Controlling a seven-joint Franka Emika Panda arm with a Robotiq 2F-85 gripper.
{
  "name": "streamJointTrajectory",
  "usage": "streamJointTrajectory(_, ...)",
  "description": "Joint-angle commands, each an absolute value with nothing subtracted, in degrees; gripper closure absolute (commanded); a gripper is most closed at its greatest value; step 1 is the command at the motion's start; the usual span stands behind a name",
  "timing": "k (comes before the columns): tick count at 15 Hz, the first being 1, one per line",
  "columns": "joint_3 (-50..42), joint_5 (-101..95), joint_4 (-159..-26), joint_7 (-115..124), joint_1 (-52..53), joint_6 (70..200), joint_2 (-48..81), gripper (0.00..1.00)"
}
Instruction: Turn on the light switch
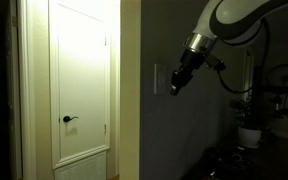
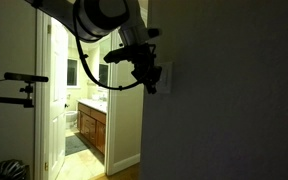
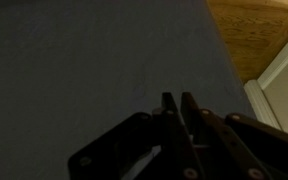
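The light switch (image 1: 160, 78) is a small pale upright plate on the dark grey wall, right of the doorway. It also shows in an exterior view (image 2: 164, 74), partly behind the gripper. My gripper (image 1: 175, 88) hangs from the white arm, fingers slightly apart and empty, its tips a little right of and below the switch plate. In an exterior view the gripper (image 2: 150, 86) overlaps the plate's lower left. In the wrist view the nearly shut fingers (image 3: 177, 100) point at bare grey wall; the switch is out of that view.
A white door (image 1: 81, 85) with a black lever handle (image 1: 69, 119) stands lit, left of the wall. Through the doorway a bathroom vanity (image 2: 92, 128) shows. A tripod arm (image 2: 19, 78) sits at left. A potted plant (image 1: 250, 128) stands at right. Wood floor (image 3: 254, 30) shows past the wall's edge.
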State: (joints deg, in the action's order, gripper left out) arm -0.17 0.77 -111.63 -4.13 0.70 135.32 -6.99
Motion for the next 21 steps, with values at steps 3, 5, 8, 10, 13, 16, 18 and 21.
streamJointTrajectory(3,-0.2,0.4,-110.3,-4.1,0.5,139.0,-6.9,0.98)
streamJointTrajectory(5,-0.2,0.1,-109.9,-4.3,0.4,140.1,-6.7,0.96)
streamJointTrajectory(8,-0.4,-0.8,-109.2,-4.3,0.2,141.3,-6.3,0.94)
streamJointTrajectory(10,-0.5,-1.3,-108.7,-4.1,0.0,142.0,-6.3,0.95)
streamJointTrajectory(13,-0.6,-2.4,-107.6,-4.1,-0.3,142.8,-6.1,0.95)
streamJointTrajectory(16,-0.9,-2.2,-106.3,-4.3,-0.6,142.9,-5.4,0.95)
streamJointTrajectory(18,-0.9,-1.7,-105.5,-4.3,-0.6,142.8,-4.6,0.95)
streamJointTrajectory(21,-0.9,-0.8,-103.9,-4.4,-0.4,142.6,-3.2,0.95)
